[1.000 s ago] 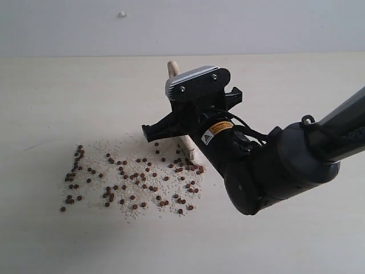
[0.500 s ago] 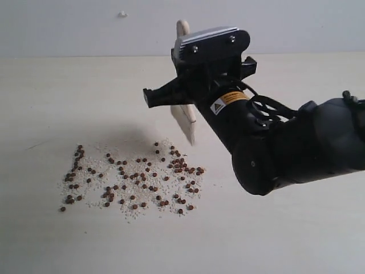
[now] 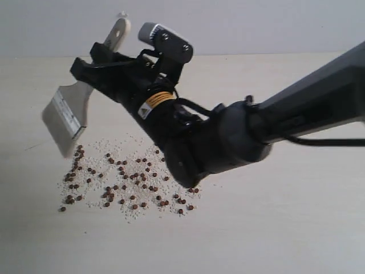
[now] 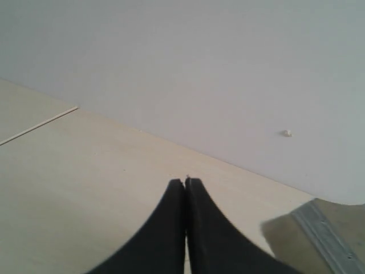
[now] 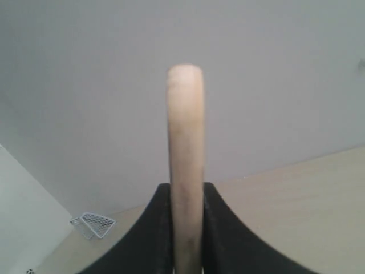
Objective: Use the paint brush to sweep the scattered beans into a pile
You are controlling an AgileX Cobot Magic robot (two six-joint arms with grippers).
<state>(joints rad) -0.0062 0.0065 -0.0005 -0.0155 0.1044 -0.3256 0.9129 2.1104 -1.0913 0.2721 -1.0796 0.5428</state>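
The beans (image 3: 128,177), small reddish-brown ones mixed with whitish grains, lie spread in a wide patch on the pale table (image 3: 274,228); a pile is not in view. My right gripper (image 3: 98,57) reaches across to the left, shut on the pale handle of the paint brush (image 3: 68,114). The brush hangs tilted, its bristles pointing down just above the patch's left end. In the right wrist view the handle (image 5: 186,142) stands clamped in the right gripper (image 5: 186,194). My left gripper (image 4: 186,181) is shut and holds nothing; the exterior view does not show it.
The right arm's dark body (image 3: 228,142) hangs over the right part of the bean patch and hides some of it. A grey wall (image 3: 256,23) bounds the table's far side. A small wire-mesh object (image 5: 94,224) lies on the table in the right wrist view.
The right gripper has lifted the brush from the right end of the patch and swung it across to the left end, turning its flat face toward the camera. The beans have not moved.
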